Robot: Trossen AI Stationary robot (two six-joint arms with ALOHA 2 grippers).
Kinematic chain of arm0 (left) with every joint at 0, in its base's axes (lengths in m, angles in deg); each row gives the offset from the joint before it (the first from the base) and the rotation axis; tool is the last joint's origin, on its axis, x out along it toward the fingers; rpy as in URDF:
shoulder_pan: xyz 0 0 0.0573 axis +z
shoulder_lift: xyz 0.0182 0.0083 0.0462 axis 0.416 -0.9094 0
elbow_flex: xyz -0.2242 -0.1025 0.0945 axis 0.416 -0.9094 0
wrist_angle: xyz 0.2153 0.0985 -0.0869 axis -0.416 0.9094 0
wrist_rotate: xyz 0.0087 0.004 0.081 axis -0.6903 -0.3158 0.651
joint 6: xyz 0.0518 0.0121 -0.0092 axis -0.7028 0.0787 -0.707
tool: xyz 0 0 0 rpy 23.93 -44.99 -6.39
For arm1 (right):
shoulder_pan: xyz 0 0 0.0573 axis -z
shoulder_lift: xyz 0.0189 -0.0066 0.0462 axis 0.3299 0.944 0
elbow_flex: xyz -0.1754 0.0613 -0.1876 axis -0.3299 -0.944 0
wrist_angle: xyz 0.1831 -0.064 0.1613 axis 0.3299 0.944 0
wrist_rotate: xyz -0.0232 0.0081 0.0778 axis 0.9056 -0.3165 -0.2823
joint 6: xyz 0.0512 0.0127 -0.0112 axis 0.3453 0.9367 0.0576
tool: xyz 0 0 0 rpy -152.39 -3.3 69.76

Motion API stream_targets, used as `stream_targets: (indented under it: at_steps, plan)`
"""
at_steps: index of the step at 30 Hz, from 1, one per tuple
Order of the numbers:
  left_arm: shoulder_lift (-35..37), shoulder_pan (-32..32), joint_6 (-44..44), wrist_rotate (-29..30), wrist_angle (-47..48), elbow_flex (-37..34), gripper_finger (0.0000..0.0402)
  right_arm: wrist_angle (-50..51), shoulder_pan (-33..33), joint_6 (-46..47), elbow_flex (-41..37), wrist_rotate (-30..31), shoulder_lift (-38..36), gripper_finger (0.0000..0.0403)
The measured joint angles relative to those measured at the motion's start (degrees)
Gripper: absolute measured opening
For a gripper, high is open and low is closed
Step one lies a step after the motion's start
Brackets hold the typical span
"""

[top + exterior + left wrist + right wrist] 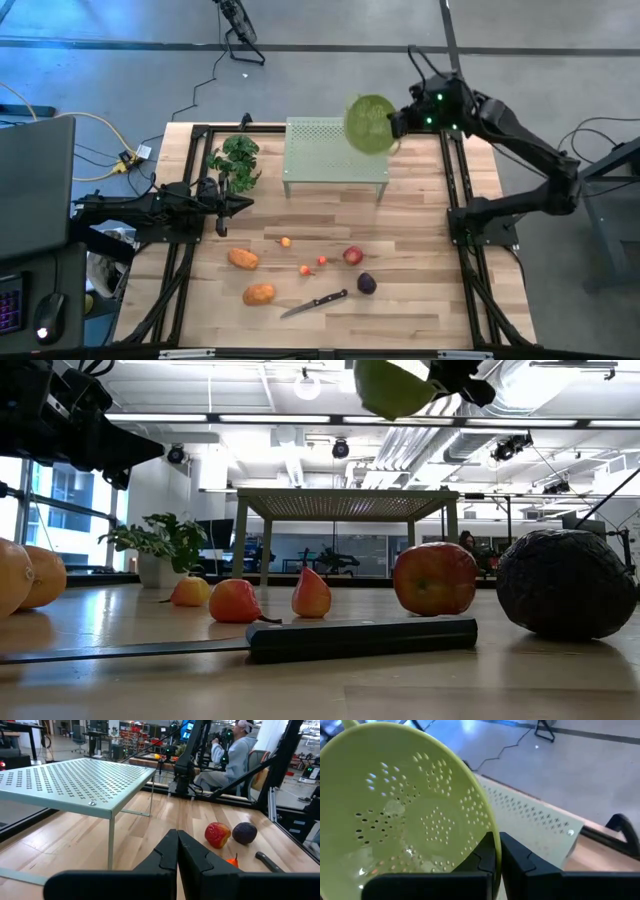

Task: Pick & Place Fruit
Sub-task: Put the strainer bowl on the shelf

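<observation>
Right claw [398, 122]: pressed together on the rim of a green colander [370, 123], which is held tilted in the air at the upper centre-right of the high view, over the far right corner of the green perforated rack [335, 150]. It is judged to be carried as the container the fruit is meant to go into.
Left claw [243, 203]: pressed together, pinching nothing, hovering at the left of the worktop [420, 280] beside the green leafy bunch [236, 160]; judged to be waiting.
Fruit: all loose on the worktop in the lower centre of the high view, none yet picked. Two orange ovals [243, 259] lie at the left of the group, the red round one [352, 255] and the dark purple one [366, 284] at the right, the tiny ones [306, 268] between.
Knife [314, 304]: laid just below the fruit, touching none.
Next step, as judged: the colander is to be set down within reach before any fruit is lifted.
</observation>
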Motion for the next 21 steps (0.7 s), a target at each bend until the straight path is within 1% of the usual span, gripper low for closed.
stream_targets:
  at_steps: [6,11,14,17,21]
  plan:
    - [0.0,0.0,0.0,0.0,0.0,0.0,0.0000,2.9,4.2,1.9,2.4,-4.7,3.7,0.0006]
    - [0.0,0.0,0.0,0.0,0.0,0.0,0.0000,9.8,6.3,3.6,2.4,-4.6,6.7,0.0007]
    - [0.0,0.0,-0.2,0.0,0.0,0.0,0.0000,13.5,6.7,4.1,2.4,-4.9,8.6,0.0006]
    - [0.0,0.0,-0.4,0.0,0.0,0.0,0.0000,14.9,6.7,4.3,2.4,-5.4,10.1,0.0007]
    - [0.0,0.0,-0.4,0.0,0.0,0.0,0.0000,14.7,6.7,4.5,2.4,-8.8,11.4,0.0007]
